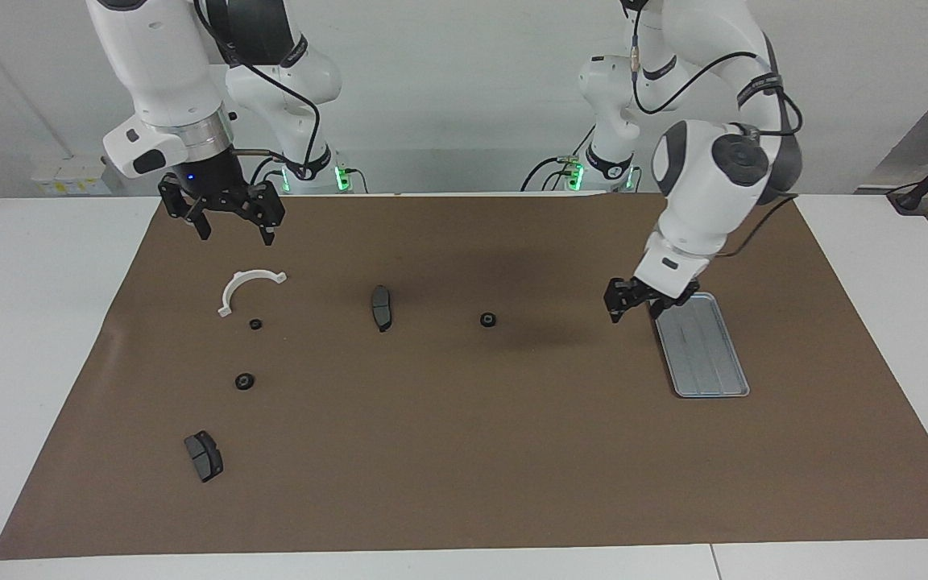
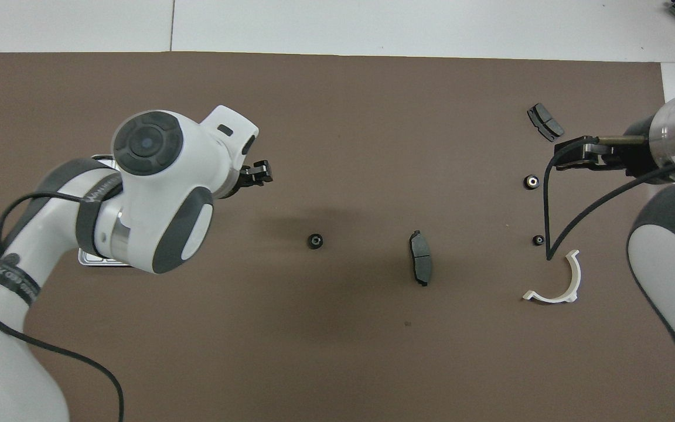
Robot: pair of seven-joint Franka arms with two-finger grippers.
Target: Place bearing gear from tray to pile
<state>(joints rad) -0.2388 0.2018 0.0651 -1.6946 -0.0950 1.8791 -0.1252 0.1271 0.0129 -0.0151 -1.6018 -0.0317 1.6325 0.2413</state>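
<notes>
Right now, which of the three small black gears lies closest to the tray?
The bearing gear alone mid-mat, between the brake pad and the tray. The other two gears sit by the white half-ring at the right arm's end.

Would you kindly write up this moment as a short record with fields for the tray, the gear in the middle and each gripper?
tray: at the left arm's end of the mat, nothing visible in it
middle gear: lying free on the mat beside a dark pad
left gripper: empty, raised at the tray's edge
right gripper: open, waiting above the right arm's end of the mat
</notes>
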